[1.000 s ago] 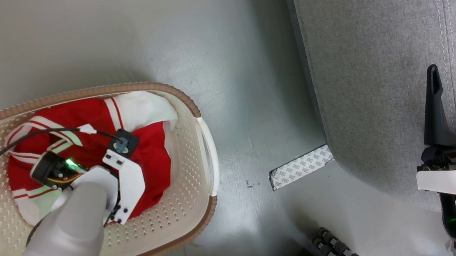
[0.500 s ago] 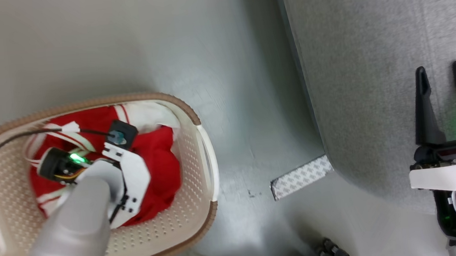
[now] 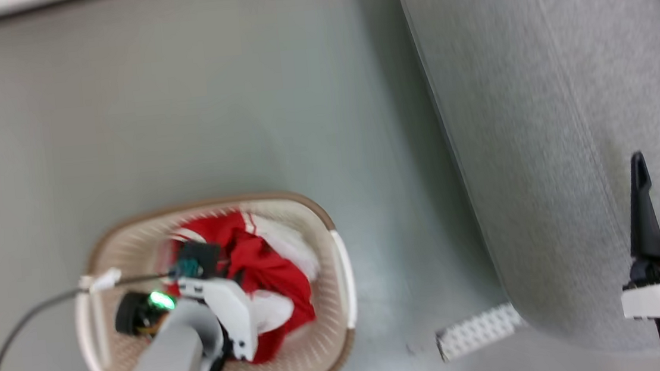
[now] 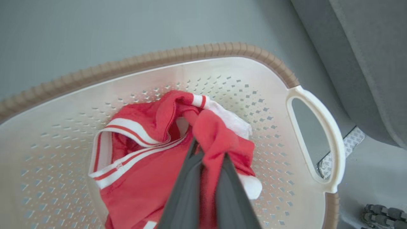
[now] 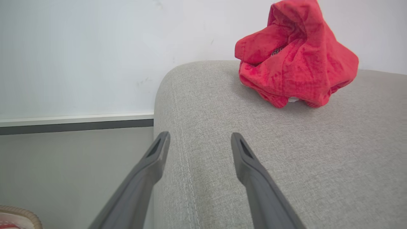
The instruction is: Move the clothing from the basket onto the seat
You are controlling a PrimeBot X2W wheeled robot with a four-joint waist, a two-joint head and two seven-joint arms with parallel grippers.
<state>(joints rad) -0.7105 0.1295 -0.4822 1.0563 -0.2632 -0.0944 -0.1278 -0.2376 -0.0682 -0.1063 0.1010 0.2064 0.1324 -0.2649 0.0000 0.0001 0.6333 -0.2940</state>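
Basket (image 3: 320, 349): on floor (image 3: 179, 103), left of seat (image 3: 540, 131), apart from it.
Clothing (image 3: 265, 269): in basket, mid-right; fold betw. L gripper (image 4: 208, 152) fingers.
Garment (image 5: 295, 60): on seat, far end, beyond R gripper (image 5: 200, 140).
R gripper: over seat's near part.
Tape strip (image 3: 477, 331): on floor betw. basket & seat corner.
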